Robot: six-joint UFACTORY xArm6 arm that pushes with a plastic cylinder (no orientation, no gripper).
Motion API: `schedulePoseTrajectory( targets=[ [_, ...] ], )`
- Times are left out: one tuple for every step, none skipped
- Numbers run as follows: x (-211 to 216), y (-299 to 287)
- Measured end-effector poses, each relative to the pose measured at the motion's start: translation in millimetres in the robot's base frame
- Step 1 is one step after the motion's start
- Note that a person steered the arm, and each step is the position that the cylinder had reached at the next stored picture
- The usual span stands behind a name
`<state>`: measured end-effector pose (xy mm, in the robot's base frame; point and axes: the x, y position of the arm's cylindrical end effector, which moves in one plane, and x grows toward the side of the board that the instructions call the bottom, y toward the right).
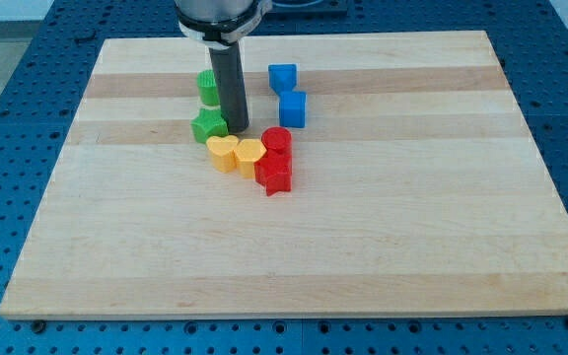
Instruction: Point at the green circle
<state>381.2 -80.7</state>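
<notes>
My tip (237, 130), a bare rod with no fingers to hold anything, stood beside the green star-shaped block (208, 125), perhaps just short of the green round plastic block (208, 87).

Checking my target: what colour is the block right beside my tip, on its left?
Green star, touching my tip; camera view.

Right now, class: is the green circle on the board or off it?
On the board: the green circle sits on the wood near the view's top, just left of my tip.
</notes>
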Motion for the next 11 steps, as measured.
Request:
schedulePoseTrajectory(
  targets=[
    [5, -3],
    [-1, 12],
    [-20, 32],
    [-30, 31],
    [-30, 26],
    [-31, 7],
    [-29, -30],
    [-29, -73],
    [-50, -94],
    [-81, -95],
    [-104, -83]
  ],
)
